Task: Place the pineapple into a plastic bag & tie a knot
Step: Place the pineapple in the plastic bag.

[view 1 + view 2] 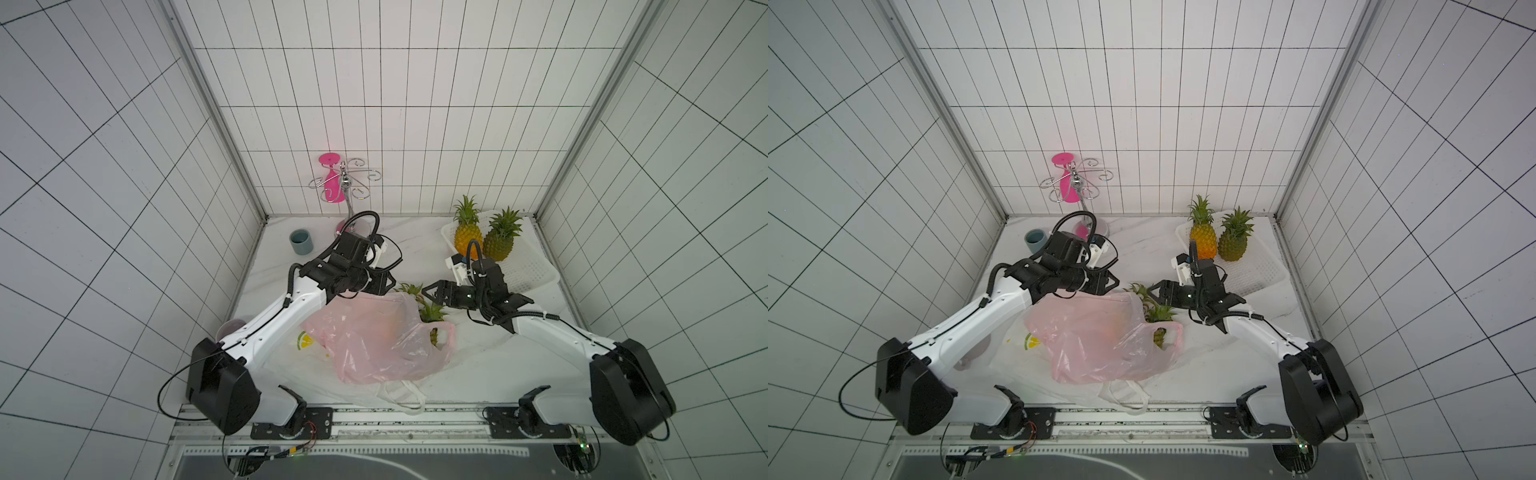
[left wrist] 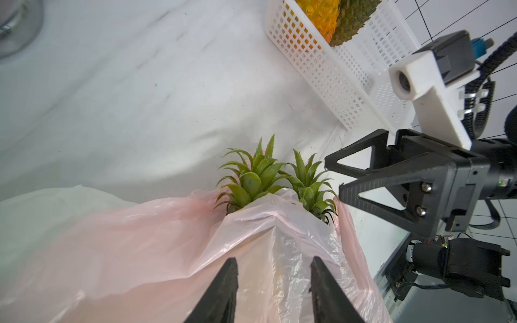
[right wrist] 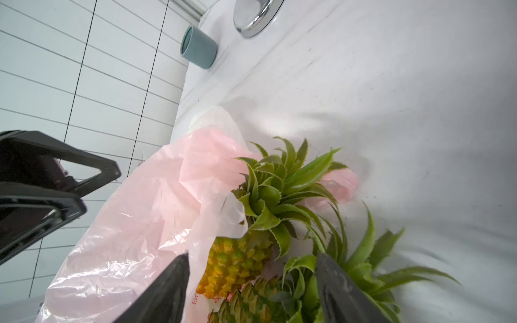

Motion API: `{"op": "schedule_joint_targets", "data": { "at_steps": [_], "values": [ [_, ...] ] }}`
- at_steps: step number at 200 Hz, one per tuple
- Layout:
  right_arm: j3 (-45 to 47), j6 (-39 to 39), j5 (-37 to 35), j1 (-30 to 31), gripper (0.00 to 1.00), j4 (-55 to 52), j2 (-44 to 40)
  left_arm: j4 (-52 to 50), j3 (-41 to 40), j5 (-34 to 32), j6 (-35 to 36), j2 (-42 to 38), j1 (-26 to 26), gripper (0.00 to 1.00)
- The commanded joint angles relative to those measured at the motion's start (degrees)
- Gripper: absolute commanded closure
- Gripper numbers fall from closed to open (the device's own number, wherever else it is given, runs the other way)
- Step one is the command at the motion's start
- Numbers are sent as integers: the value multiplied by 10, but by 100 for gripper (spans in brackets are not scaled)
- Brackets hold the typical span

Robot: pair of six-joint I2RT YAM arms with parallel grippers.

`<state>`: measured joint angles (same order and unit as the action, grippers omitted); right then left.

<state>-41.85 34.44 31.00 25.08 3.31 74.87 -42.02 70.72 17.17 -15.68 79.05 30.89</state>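
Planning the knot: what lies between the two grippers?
Between left gripper and right gripper: pineapple crowns poking from the pink bag, in both top views.

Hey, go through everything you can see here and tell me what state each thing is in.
Pink bag: untied, mouth open.
Bagged pineapples: lying down, crowns sticking out.
Basket pineapples: upright.
Left gripper: open.
Right gripper: open.
Grey cup: upright.
Pink glass: hanging upside down.

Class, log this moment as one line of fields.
bag: untied | pineapples: two inside, crowns out | left tool: open | right tool: open | basket: two more
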Motion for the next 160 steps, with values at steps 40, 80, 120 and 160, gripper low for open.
{"op": "schedule_joint_targets", "data": {
  "at_steps": [40, 80, 120, 160],
  "values": [
    [23, -4, -23, -21, 23, -25, -18, -7, 71, -54, 47, 49, -1, 49],
    [71, 24, -16, -12, 23, 9, -33, -51, 232, -14, 115, 223, -2, 48],
    [123, 24, -38, -12, 21, -53, -111, -151, 365, 30, 134, 369, -5, 48],
    [187, 35, -36, -7, 21, -83, -148, -135, 318, 47, 104, 399, -21, 46]
  ]
}}
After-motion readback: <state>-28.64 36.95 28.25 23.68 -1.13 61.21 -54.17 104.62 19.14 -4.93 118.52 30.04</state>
